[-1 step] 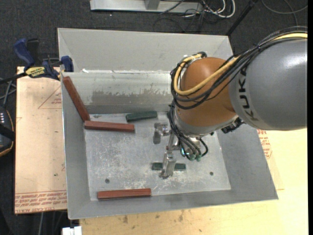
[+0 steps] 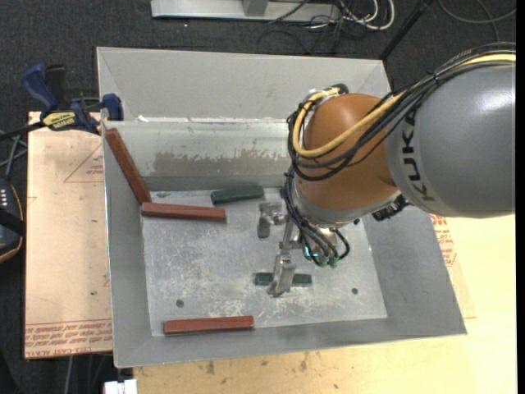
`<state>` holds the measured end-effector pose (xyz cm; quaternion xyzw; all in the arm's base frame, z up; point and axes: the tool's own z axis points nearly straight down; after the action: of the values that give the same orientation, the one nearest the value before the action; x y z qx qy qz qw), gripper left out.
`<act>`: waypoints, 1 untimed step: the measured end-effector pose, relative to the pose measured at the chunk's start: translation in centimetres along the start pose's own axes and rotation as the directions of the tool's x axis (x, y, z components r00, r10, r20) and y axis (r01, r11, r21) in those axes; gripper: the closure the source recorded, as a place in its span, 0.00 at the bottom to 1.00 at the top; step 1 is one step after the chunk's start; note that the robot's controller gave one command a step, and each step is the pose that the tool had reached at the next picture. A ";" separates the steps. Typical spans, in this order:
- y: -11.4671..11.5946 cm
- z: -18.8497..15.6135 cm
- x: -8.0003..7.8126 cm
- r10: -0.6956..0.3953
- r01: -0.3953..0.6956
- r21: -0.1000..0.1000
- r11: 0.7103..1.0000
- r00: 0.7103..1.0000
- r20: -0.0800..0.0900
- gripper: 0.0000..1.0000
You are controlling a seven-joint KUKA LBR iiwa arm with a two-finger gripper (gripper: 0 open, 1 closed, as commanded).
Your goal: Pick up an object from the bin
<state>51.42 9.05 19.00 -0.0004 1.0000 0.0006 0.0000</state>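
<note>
The tool [image 2: 282, 279] hangs low over the floor of the bin [image 2: 246, 89], right of centre towards the front, above a small dark flat piece [image 2: 302, 279] whose ends show on either side of it, and whether the tool is wide or narrow cannot be told.

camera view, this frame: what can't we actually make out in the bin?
1. The small dark flat piece near the front of the grey metal bin, camera view: the gripper covers its middle, so its shape, and whether it is one piece or two, are unclear.
2. Bin floor at right rear, camera view: hidden under the arm's orange wrist cover and grey link.
3. Whether the gripper touches the dark piece: too small to tell.
</note>
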 end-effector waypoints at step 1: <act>-1.3 2.7 -0.1 -0.067 0.067 -0.001 0.998 0.998 0.007 0.00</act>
<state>51.49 7.79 16.27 -0.0342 0.9994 0.0013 0.0038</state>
